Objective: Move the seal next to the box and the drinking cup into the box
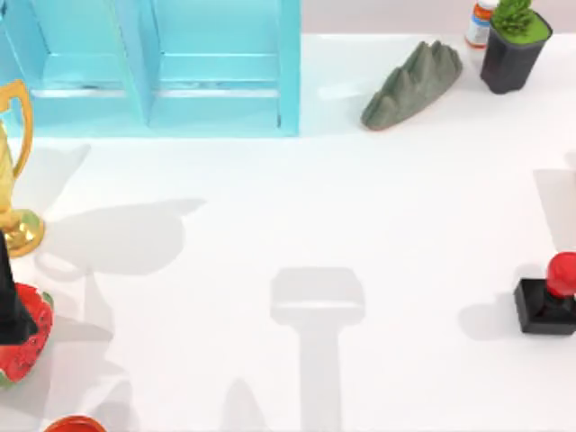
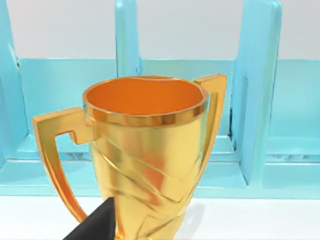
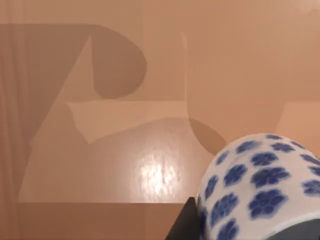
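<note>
Right pincer (image 3: 246,229) appears clamped on the cup (image 3: 260,182), one dark finger (image 3: 184,222) pressed to its blue-flowered wall, above a glossy tan surface (image 3: 125,150) crossed by shadows. Judged from this, that surface may be the floor of the box, so the cup's half of the job looks under way but not finished, since the cup is not yet set down. Its rounded side faces the wrist camera and its mouth is only partly in view, so which way its long axis runs cannot be told. Out on the white table (image 1: 297,225), the seal (image 1: 549,297) stands upright at the right edge, red knob up and long axis vertical; whether it is beside the box cannot be told. Left pincer (image 2: 97,225) hangs close to a gold trophy (image 2: 147,150) at the table's left side, before a turquoise shelf (image 1: 162,72); whether it is apart or together cannot be told.
</note>
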### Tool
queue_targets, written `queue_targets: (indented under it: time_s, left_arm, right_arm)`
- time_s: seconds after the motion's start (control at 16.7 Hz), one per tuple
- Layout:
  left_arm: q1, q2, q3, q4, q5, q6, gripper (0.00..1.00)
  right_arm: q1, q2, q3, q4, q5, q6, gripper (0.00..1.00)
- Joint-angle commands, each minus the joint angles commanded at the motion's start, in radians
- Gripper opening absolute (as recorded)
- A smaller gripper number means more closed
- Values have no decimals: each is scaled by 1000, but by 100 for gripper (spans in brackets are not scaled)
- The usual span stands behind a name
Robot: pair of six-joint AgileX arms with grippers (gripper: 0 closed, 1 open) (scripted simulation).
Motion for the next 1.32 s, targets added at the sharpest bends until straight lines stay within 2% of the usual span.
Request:
queue_targets:
  time_s: [0.3,1.08,1.32]
  left_arm:
    - [0,0,0,0,0,0,100]
    - [0,0,0,0,0,0,100]
    - [0,0,0,0,0,0,100]
  right_arm:
    - [2,13,-6,12,3,7,0]
    - [2,13,-6,12,3,7,98]
    - [2,13,-6,12,3,7,100]
